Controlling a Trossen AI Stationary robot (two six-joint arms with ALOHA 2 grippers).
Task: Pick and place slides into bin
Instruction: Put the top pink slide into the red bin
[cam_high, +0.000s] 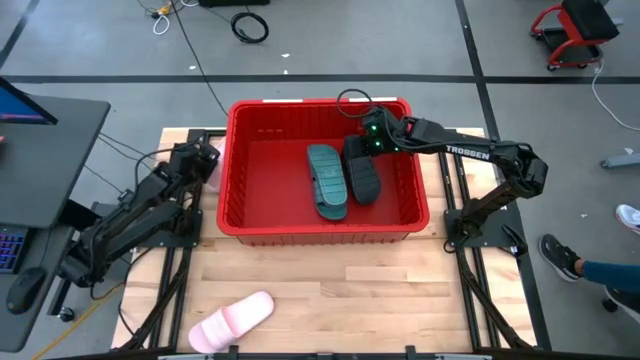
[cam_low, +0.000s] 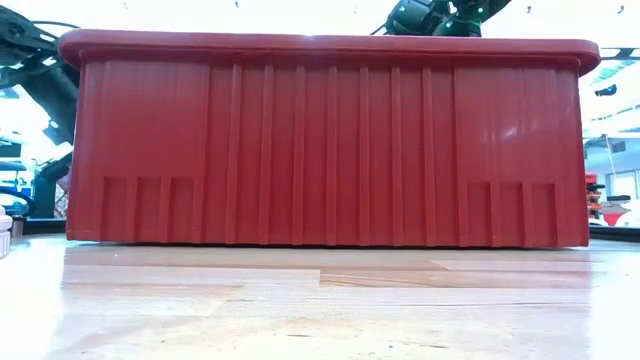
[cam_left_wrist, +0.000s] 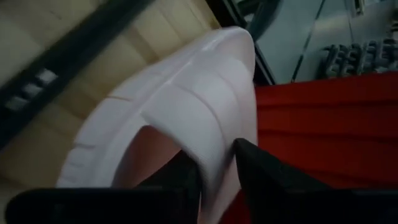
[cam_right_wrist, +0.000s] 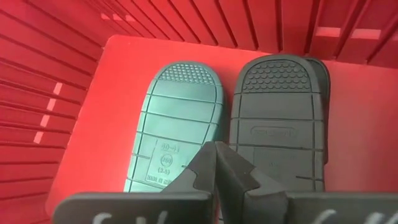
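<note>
Robotics lab or workshop floor with a test bench

A pale butcher-block table stands on a grey concrete floor crossed by dark tape lines, with loose cables coiled on it. Two dark arms are bolted to black metal frames at the table's sides; the right arm carries the maker's name, TROSSEN. At the left stands a dark desk with a keyboard and mouse. A red wheeled stool or creeper sits in the far corner, and a person's shoe and leg show at the right edge.
</note>
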